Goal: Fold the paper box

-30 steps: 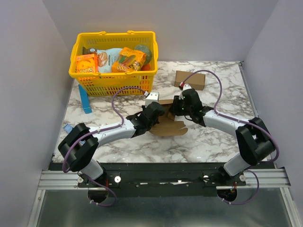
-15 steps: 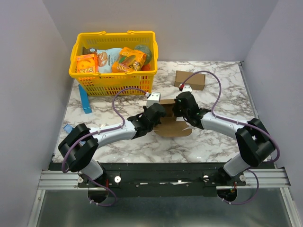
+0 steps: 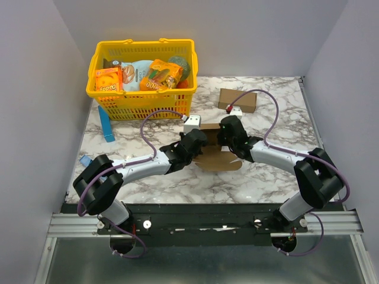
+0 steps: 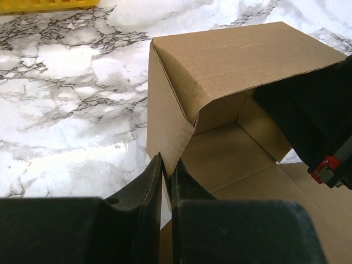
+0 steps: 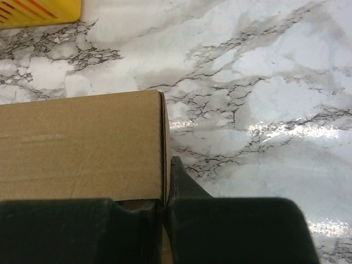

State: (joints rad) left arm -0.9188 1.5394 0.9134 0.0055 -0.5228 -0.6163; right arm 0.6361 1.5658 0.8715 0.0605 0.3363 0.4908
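The paper box (image 3: 216, 158) is plain brown cardboard, half formed, standing at the table's middle with a loose flap spread toward me. In the left wrist view its walls (image 4: 220, 55) stand up around an open inside. My left gripper (image 4: 166, 168) is shut on the lower corner of the left wall. My right gripper (image 5: 166, 190) is shut on the edge of the box's right wall (image 5: 77, 143), with one finger (image 5: 184, 181) outside it. From above, the left gripper (image 3: 198, 141) and the right gripper (image 3: 224, 131) flank the box.
A yellow basket (image 3: 177, 109) with orange snack packs stands at the back left. A longer brown carton (image 3: 237, 99) lies at the back right. A blue strip (image 3: 106, 124) leans beside the basket.
The right gripper has shut onto the box's right wall and shifted slightly right. The box's front flap has shifted a little. The left gripper keeps its hold.
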